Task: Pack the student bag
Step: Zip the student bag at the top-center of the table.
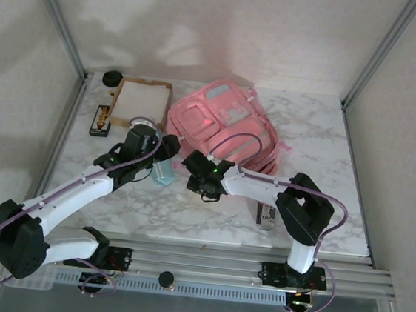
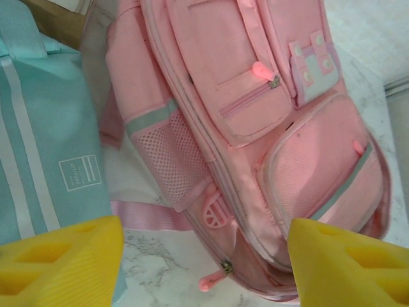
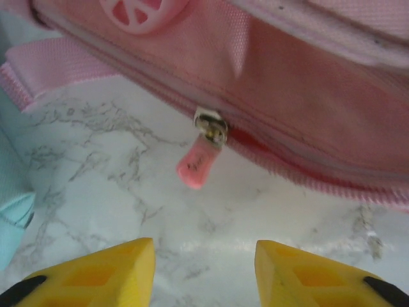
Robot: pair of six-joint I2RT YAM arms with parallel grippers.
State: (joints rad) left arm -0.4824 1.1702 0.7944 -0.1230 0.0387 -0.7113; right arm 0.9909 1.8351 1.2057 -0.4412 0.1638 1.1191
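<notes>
At the far middle of the marble table (image 1: 329,139), the pink student bag (image 1: 226,124) is lying flat, pockets up. A light-blue pencil pouch (image 1: 163,172) is resting beside its near-left corner. The left gripper (image 2: 204,262) is hovering released above both. The right gripper (image 3: 204,272), also released, is facing the bag's zipper pull (image 3: 197,167).

Our left arm reaches toward the student bag (image 1: 226,124) from its left, the left gripper (image 2: 206,256) spread wide and empty; our right arm bends in from the right. Our right gripper (image 3: 204,256) hangs low at the bag's near edge, fingers parted, clasping nothing.
</notes>
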